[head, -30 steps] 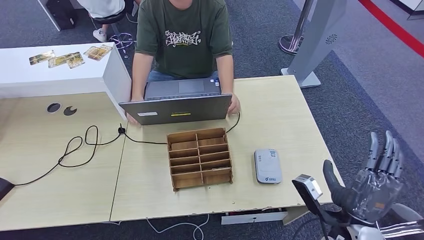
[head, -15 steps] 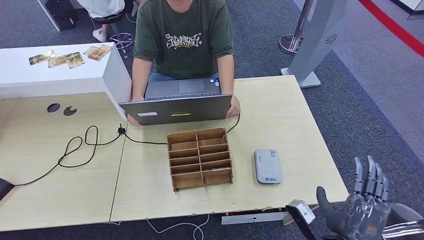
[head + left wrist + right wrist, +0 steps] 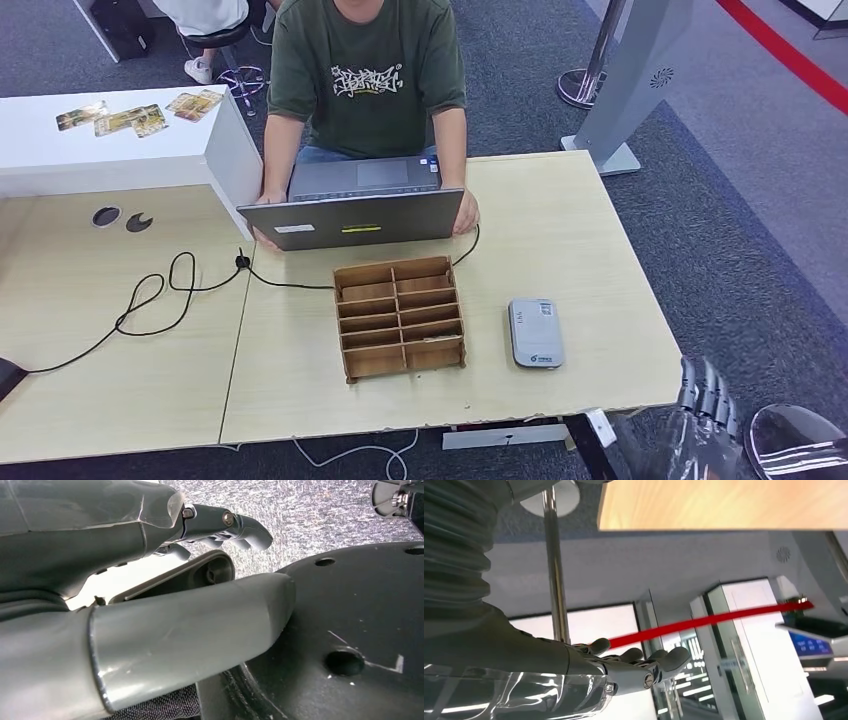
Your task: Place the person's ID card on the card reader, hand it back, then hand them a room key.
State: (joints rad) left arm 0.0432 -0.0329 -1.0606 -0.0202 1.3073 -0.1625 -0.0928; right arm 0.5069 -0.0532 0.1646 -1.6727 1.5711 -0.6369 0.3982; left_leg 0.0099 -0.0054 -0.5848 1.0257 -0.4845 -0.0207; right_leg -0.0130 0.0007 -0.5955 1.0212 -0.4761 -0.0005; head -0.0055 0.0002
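Grey carpet frames the desk (image 3: 560,215); right robot hand (image 3: 705,425) hovers by its corner, fingers extended, holding nothing. Left robot hand (image 3: 150,555) looks empty too. Card reader (image 3: 535,333) lies bare; no ID card visible. Risk: sinking, it clips the desk edge.

The table (image 3: 560,215) is pale wood, the divided box (image 3: 400,316) a darker brown. The card reader (image 3: 535,332) is light grey, the laptop (image 3: 352,218) grey with a yellow sticker. The person's T-shirt (image 3: 366,65) is olive green with white lettering. The carpet (image 3: 730,200) is speckled dark grey, with a red barrier belt above it. The cable (image 3: 150,300) is black.
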